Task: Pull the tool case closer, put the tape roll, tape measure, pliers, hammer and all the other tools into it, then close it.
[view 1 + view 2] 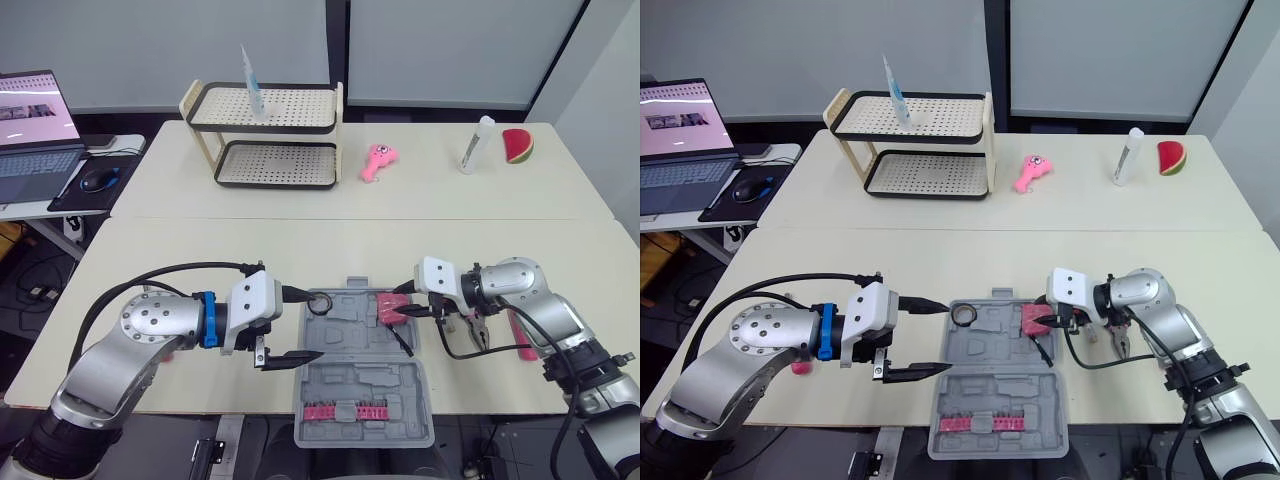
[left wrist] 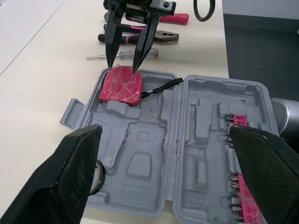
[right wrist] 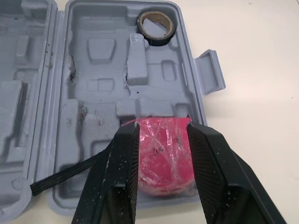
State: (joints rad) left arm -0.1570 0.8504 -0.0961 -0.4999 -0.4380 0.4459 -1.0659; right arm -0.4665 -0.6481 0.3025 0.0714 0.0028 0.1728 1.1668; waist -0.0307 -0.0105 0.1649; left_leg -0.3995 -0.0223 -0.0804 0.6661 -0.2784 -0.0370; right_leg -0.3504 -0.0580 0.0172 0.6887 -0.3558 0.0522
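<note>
The grey tool case [image 1: 345,370] lies open at the table's front edge. A black tape roll [image 1: 320,302] sits in its far left corner. The pink tape measure [image 3: 166,154] rests in the case's far right pocket, with my right gripper [image 3: 161,123] shut on its sides. My left gripper [image 1: 305,325] hovers open over the case's left side, holding nothing. The pliers [image 1: 478,330], a pink-handled hammer [image 2: 173,18] and a small screwdriver [image 2: 121,55] lie on the table right of the case.
A pink bit strip [image 1: 350,411] fills the lid's near edge. At the back stand a two-tier rack [image 1: 268,135], a pink toy [image 1: 378,162], a white bottle [image 1: 477,145] and a watermelon slice [image 1: 518,146]. A laptop [image 1: 35,125] sits far left.
</note>
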